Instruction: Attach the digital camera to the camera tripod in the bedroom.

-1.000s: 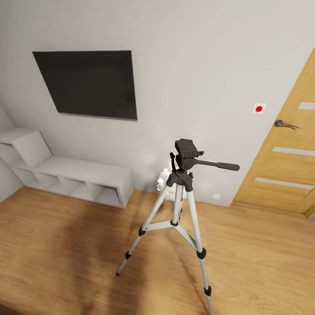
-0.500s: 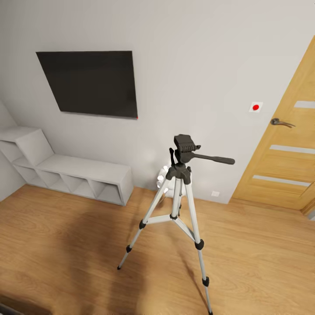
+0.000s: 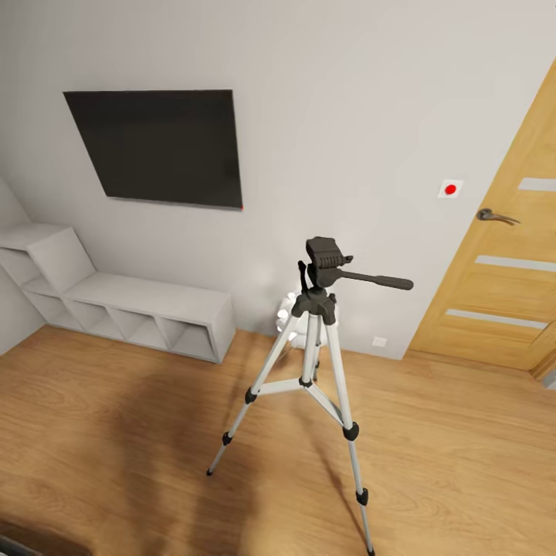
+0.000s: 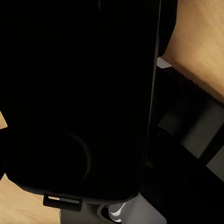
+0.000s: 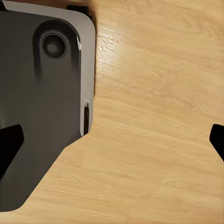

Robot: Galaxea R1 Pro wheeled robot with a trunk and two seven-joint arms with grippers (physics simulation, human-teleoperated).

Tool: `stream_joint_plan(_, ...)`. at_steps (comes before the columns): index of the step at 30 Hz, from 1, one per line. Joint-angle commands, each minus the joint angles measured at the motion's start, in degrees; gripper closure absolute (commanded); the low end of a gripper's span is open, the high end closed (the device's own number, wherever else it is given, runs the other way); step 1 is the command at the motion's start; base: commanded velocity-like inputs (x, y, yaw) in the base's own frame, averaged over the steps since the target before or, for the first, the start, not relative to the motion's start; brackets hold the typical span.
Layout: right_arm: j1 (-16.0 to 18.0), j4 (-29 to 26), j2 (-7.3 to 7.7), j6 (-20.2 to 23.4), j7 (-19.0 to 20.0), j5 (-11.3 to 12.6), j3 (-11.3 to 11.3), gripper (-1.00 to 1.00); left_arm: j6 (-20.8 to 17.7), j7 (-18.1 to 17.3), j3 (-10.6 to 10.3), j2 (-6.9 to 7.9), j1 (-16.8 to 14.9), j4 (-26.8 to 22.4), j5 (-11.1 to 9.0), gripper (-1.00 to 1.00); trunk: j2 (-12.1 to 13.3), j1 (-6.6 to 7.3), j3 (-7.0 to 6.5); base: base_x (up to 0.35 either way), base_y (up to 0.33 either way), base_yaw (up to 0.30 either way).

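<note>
The camera tripod stands on the light wood floor in the middle of the head view. It has silver legs spread wide, a bare black head and a pan handle pointing right. The digital camera is held in my left gripper. My right gripper hangs open over bare floor, with its dark fingertips at the two sides of the right wrist view and nothing between them. The left wrist view is almost all black, with the digital camera's dark rounded body close to the lens.
A black TV hangs on the grey-white wall above a low grey cube shelf. An oak door is at the right. A white spiky lamp sits behind the tripod. The robot's dark base panel lies beside the right gripper.
The whole head view has shifted a little, so the camera moved; the tripod now looks slightly smaller and further left. Over the last half second the view barely changes. The tripod itself has not moved.
</note>
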State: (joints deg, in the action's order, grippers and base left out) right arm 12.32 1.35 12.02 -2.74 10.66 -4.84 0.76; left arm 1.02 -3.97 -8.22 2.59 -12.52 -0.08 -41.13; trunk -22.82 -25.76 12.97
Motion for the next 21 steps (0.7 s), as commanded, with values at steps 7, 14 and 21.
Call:
stream_joint_plan(7, 0.1, 0.1, 0.09, -0.2, 0.1, -0.3, 0.1, -1.00, 0.1, -0.3, -0.5, 0.04, 0.0, 0.1, -0.5, 1.00, -0.1, -0.03, 0.10, 0.000, -0.201, 0.000)
stream_joint_plan(14, 0.1, 0.1, 0.11, -0.2, 0.1, -0.3, 0.0, -1.00, 0.1, -0.3, -0.5, -0.02, 0.0, 0.1, -0.6, 1.00, -0.1, -0.03, 0.10, 0.000, -0.061, 0.000)
stream_joint_plan(21, 0.1, 0.1, 0.11, -0.2, 0.1, -0.3, 0.0, -1.00, 0.1, -0.3, -0.5, -0.04, 0.0, 0.1, -0.5, 1.00, -0.1, -0.03, 0.10, -0.042, -0.129, 0.000)
